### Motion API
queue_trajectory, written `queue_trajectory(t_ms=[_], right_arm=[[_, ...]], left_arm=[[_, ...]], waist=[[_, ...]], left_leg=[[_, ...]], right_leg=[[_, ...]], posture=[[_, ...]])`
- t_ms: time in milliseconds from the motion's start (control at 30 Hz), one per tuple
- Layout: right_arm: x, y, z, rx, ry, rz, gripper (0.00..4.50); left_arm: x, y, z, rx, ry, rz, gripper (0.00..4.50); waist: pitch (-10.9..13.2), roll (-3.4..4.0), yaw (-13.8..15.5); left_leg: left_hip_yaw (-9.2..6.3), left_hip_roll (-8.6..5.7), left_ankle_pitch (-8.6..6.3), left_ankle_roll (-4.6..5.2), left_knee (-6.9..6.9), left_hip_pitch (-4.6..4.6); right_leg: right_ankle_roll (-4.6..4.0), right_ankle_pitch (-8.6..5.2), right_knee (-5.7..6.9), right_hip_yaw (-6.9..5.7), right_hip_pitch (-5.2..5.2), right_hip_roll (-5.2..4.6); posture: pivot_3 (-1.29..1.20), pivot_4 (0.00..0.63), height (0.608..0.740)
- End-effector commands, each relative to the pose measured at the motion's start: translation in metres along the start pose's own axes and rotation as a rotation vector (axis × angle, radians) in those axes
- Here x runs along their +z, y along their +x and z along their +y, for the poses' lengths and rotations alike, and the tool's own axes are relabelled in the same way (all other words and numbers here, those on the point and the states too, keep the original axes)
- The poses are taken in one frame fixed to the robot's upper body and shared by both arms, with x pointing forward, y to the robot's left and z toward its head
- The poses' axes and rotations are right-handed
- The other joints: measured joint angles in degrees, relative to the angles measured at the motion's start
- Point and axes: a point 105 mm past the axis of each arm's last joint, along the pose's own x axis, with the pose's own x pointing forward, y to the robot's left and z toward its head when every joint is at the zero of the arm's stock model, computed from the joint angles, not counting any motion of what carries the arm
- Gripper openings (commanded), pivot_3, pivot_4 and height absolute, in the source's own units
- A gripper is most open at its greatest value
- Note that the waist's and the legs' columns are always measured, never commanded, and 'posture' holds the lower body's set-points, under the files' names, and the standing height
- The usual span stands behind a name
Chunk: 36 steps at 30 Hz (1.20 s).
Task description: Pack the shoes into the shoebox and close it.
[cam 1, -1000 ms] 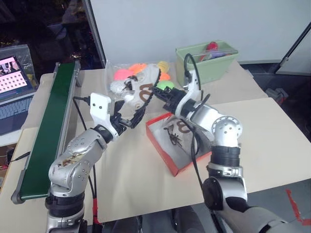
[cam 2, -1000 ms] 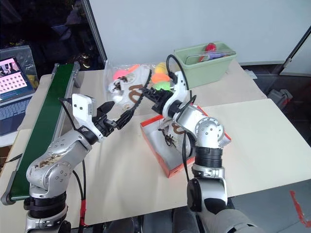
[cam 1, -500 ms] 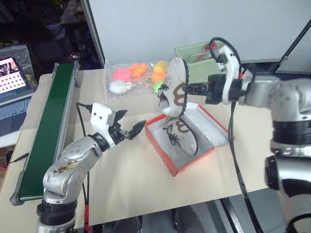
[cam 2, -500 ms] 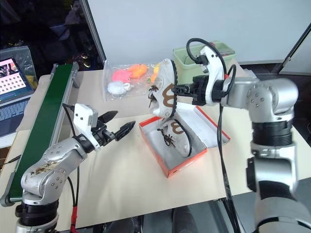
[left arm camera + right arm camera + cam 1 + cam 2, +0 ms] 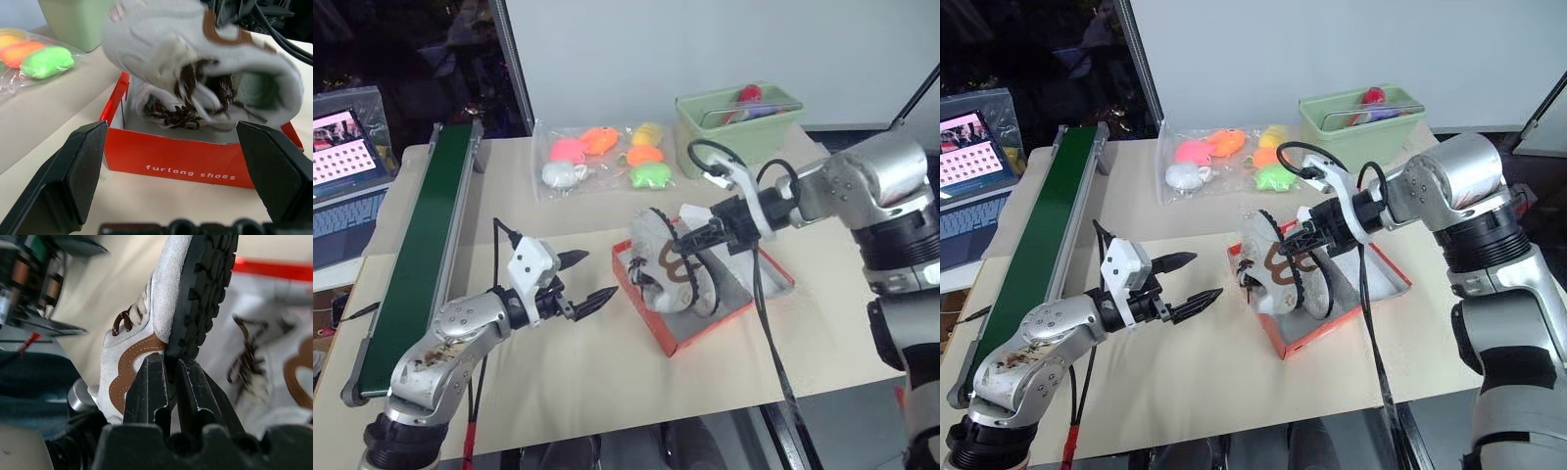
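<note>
The orange-red shoebox (image 5: 680,338) stands open in the middle of the table, its lid (image 5: 771,277) lying flat to the right. One off-white shoe (image 5: 182,116) lies inside. The other shoe (image 5: 658,262) hangs tilted over the box's left end, heel down. My right gripper (image 5: 690,240) is shut on it at the sole's edge near the middle, and the fingers (image 5: 151,382) pinch the dark sole in the right wrist view. My left gripper (image 5: 584,279) is open and holds nothing, left of the box and pointing at it.
A green conveyor belt (image 5: 416,259) runs along the table's left side, with a laptop (image 5: 342,181) beyond it. A clear bag of bright soft toys (image 5: 602,157) and a pale green bin (image 5: 739,122) sit at the back.
My right gripper has carried the shoe up from beside the toy bag, then down onto the box's left end. The left gripper, still open, has drawn back.
</note>
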Motion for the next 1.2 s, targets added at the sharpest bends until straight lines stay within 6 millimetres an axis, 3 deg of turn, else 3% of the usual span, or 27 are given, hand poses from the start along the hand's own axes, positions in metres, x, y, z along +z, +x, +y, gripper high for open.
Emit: queue_trajectory(t_ms=[33, 200, 367, 600, 800, 1033, 1200], right_arm=[[0.014, -0.017, -0.002, -0.026, -0.082, -0.032, 0.0], [0.007, -0.016, -0.001, -0.005, -0.092, 0.015, 0.0], [-0.02, 0.004, -0.002, 0.03, -0.068, 0.109, 0.0], [-0.043, 0.032, -0.029, -0.03, -0.073, 0.163, 0.0], [-0.046, 0.047, -0.044, -0.068, -0.093, 0.179, 0.0], [-0.03, 0.046, -0.058, -0.129, -0.151, 0.169, 0.0], [-0.039, 0.058, -0.058, -0.122, -0.175, 0.201, 0.0]], left_arm=[[0.007, 0.0, -0.01, -0.016, 0.016, -0.032, 4.47], [0.007, -0.001, -0.012, -0.009, 0.016, -0.031, 4.47], [0.009, -0.001, -0.011, 0.008, 0.014, -0.036, 4.47], [0.015, -0.003, -0.016, 0.021, -0.006, -0.046, 4.47], [0.014, -0.002, -0.018, 0.023, -0.012, -0.041, 4.47], [0.014, -0.001, -0.014, 0.031, -0.013, -0.04, 4.47], [0.015, 0.002, -0.013, 0.037, -0.014, -0.048, 4.47]], waist=[[0.0, 0.0, -0.04], [0.0, 0.0, 0.03], [0.0, 0.0, 0.31], [-0.01, 0.0, 0.36], [-0.01, 0.0, 0.34], [-0.01, 0.0, 0.39], [-0.01, 0.0, 0.38]], left_leg=[[0.01, 0.01, 0.0, 0.0, 0.0, 0.01], [0.01, 0.01, 0.0, 0.0, -0.01, 0.0], [0.0, 0.02, 0.0, 0.0, 0.0, 0.01], [0.01, 0.01, 0.0, -0.01, 0.03, 0.03], [0.01, 0.0, 0.02, -0.04, 0.04, 0.05], [0.01, -0.02, 0.03, -0.06, 0.05, 0.02], [0.0, -0.01, 0.03, -0.07, 0.04, 0.03]], right_leg=[[-0.01, 0.01, 0.02, 0.0, -0.01, 0.0], [-0.02, 0.01, 0.01, 0.0, -0.03, 0.01], [-0.02, 0.01, 0.02, -0.01, -0.02, 0.01], [-0.02, 0.02, 0.03, 0.01, -0.01, -0.01], [-0.03, 0.03, 0.06, 0.01, -0.01, -0.01], [-0.05, 0.04, 0.05, 0.02, -0.02, -0.01], [-0.05, 0.04, 0.06, 0.01, -0.02, 0.0]], posture=[[0.0, 0.15, 0.74], [0.0, 0.15, 0.74], [0.0, 0.15, 0.74], [0.0, 0.15, 0.74], [0.0, 0.15, 0.74], [0.0, 0.15, 0.74], [0.0, 0.15, 0.74]])
